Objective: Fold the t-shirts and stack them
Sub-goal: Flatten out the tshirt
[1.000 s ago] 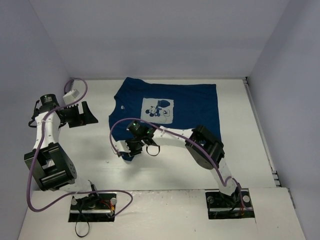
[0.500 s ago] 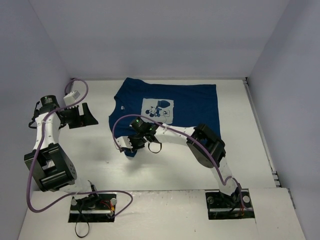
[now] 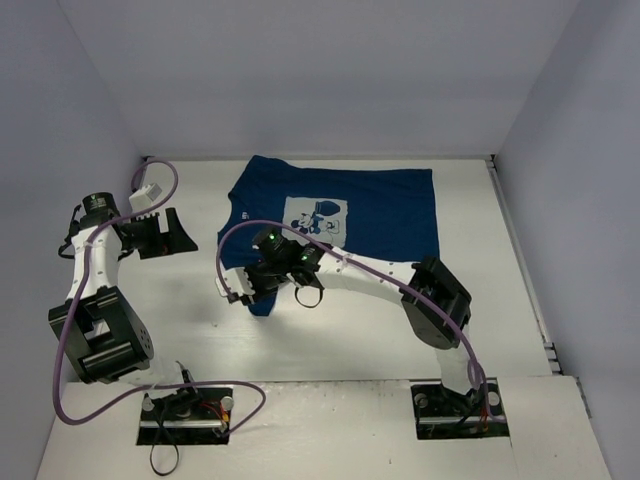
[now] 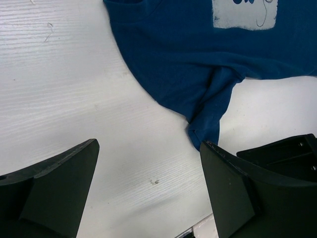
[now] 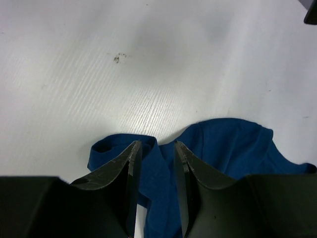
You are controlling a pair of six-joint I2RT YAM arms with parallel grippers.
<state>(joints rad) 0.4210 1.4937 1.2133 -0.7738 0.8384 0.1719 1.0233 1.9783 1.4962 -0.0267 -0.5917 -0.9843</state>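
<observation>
A navy t-shirt [image 3: 385,215] lies flat, print up, at the far middle of the white table, its pale square print [image 3: 317,218] facing the camera. Its near-left sleeve [image 3: 262,303] is bunched into a fold. My right gripper [image 3: 252,290] is raised over that sleeve. In the right wrist view the jaws [image 5: 156,145] stand a little apart, above the sleeve cloth [image 5: 158,168]. My left gripper [image 3: 175,232] hovers wide open over bare table, left of the shirt. Its wrist view shows nothing between the fingers [image 4: 149,144], with the sleeve [image 4: 210,114] just beyond.
Grey walls close in the table on the left, far and right sides. Purple cables [image 3: 225,270] loop from both arms over the tabletop. A small dark speck [image 4: 155,181] marks the table. The arm bases sit on the near ledge [image 3: 320,410].
My right gripper has shifted slightly up and left over the sleeve, and its elbow has swung to the right. The left arm has stayed still.
</observation>
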